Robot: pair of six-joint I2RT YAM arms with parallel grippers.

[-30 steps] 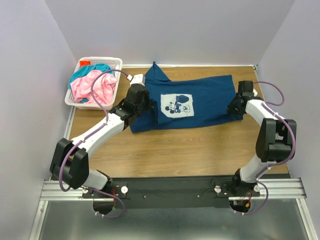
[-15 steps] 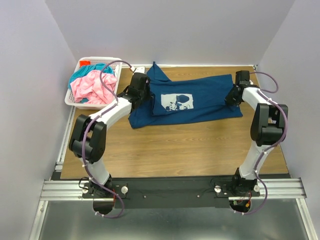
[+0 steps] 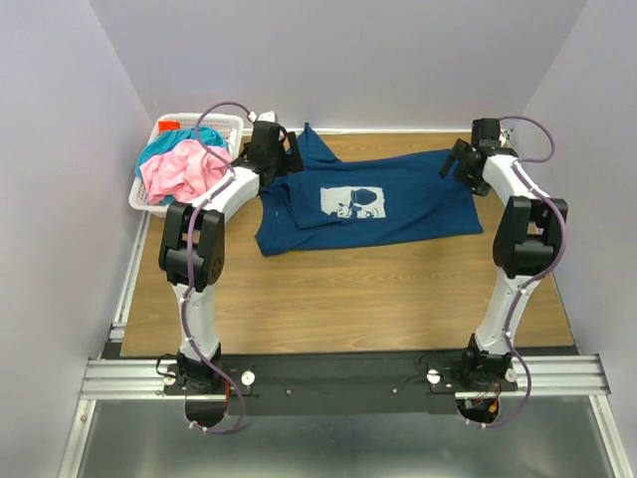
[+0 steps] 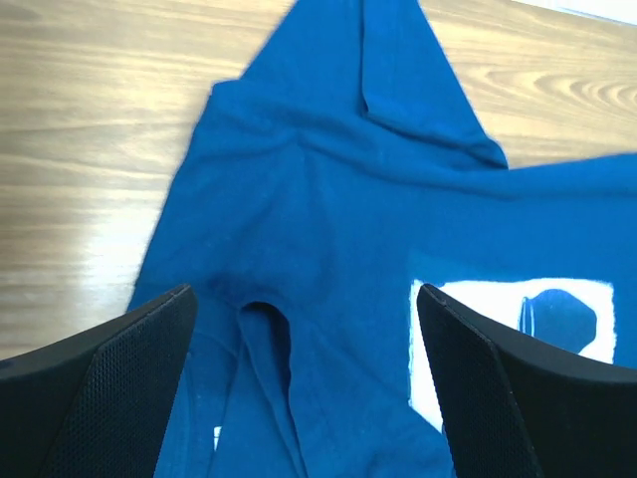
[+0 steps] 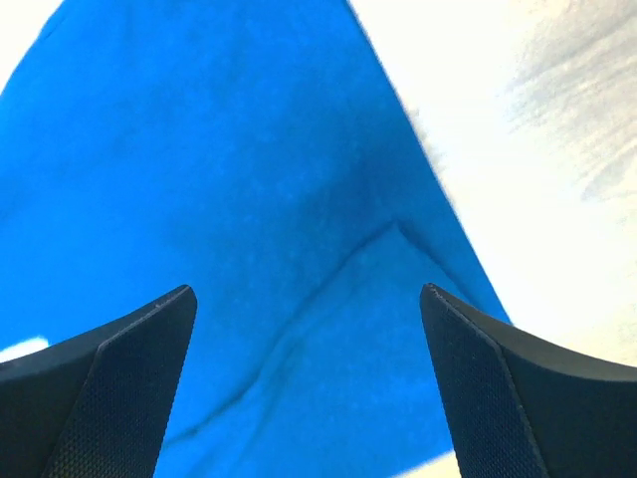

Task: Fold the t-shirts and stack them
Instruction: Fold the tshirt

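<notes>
**Blue tee released, both jaws spread and clear at the far side**

Left gripper [image 4: 304, 291]: jaws spread wide, nothing between them, hovering over the collar-and-sleeve end of the dark blue tee [image 3: 408, 199]. Right gripper [image 5: 307, 291]: jaws also spread and empty, above the tee's far right corner, with bare tabletop [image 3: 348, 289] just past the cloth edge.

Change over the last second: both arms have shifted a short way toward the tee's far edge, so the left gripper [image 3: 279, 151] now sits by the sleeve and the right gripper [image 3: 463, 159] by the opposite corner. The tee is lying flat mid-tabletop. Less of the white print [image 3: 353, 202] shows than a second ago, and a crease line runs just under it. It looks like the near strip was carried over and laid down, so one lengthwise fold is likely done. The tee is still long and needs more folds.

The pink tee [image 3: 184, 171] and teal tee [image 3: 171, 142] are still heaped in the white basket [image 3: 137, 202], far left, untouched. No stack started yet.
</notes>
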